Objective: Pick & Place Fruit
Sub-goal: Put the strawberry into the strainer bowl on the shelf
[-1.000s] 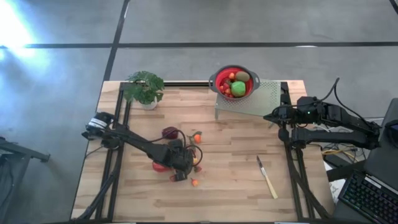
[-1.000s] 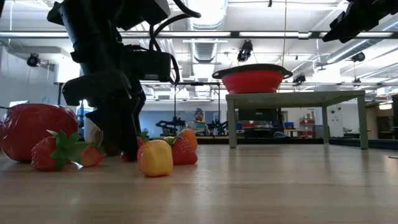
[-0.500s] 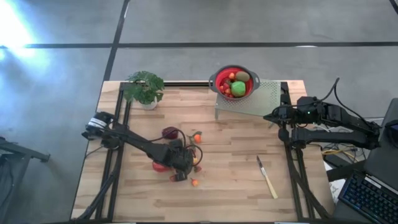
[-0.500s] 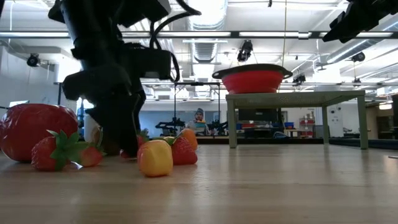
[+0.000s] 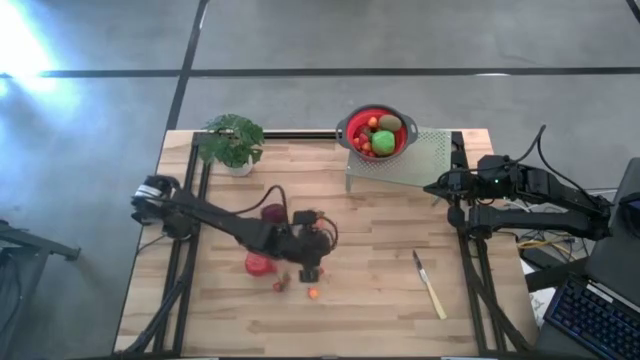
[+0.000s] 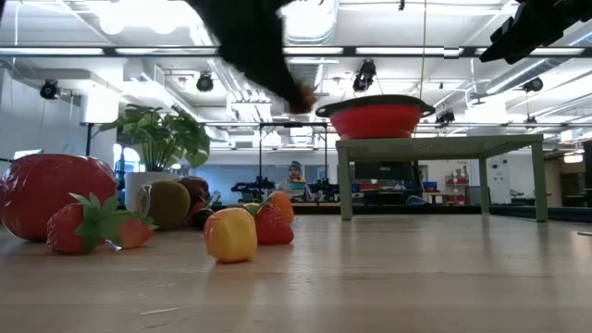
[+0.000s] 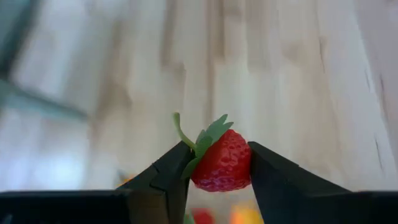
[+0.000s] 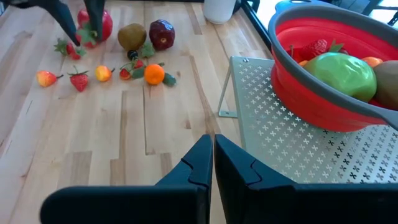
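Left hand (image 7: 217, 171) grips a strawberry (image 7: 222, 162) between its fingers, lifted above the bench (image 5: 380, 260) near the fruit pile (image 8: 112, 53); right hand (image 8: 213, 158) clenched beside the red colander (image 8: 323, 93)

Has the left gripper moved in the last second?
Yes. The left gripper, shut on a strawberry, has lifted off the fruit pile and shifted right.

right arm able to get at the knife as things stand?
Probably yes. The knife lies alone on bare wood on the right arm's side, nothing around it. The right gripper is shut and empty beside the red bowl, so its fingers must open first.
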`<state>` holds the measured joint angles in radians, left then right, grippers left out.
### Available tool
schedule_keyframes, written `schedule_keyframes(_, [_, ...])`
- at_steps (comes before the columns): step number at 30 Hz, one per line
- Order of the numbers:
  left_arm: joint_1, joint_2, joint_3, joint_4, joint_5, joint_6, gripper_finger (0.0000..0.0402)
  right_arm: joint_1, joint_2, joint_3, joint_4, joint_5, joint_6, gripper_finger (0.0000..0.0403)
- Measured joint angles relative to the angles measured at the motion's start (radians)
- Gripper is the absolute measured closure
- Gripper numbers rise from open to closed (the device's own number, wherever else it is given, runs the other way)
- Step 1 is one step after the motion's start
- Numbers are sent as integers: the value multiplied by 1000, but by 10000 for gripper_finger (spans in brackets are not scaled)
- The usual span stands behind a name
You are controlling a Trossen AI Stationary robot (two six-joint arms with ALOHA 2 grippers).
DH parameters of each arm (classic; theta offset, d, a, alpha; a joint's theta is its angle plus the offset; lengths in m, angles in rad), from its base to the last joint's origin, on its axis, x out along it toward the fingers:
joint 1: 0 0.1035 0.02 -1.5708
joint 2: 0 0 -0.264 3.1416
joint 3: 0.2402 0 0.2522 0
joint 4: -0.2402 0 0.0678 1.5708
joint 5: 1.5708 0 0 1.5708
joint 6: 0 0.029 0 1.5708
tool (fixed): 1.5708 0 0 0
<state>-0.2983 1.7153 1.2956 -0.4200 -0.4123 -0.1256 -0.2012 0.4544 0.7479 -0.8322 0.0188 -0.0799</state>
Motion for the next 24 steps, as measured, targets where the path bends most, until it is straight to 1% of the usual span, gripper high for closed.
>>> schedule_keyframes(4, [49, 1, 54, 84, -9, 134, 253, 0, 0, 0, 0, 0, 0, 390])
schedule_keyframes(7, [93, 1, 94, 125, -9, 196, 252, 0, 0, 0, 0, 0, 0, 390])
schedule_keyframes(18, [240, 2, 194, 269, 20, 331, 251, 0, 0, 0, 0, 0, 0, 390])
schedule_keyframes(24, [322, 2, 217, 420, 64, 379, 251, 0, 0, 0, 0, 0, 0, 390])
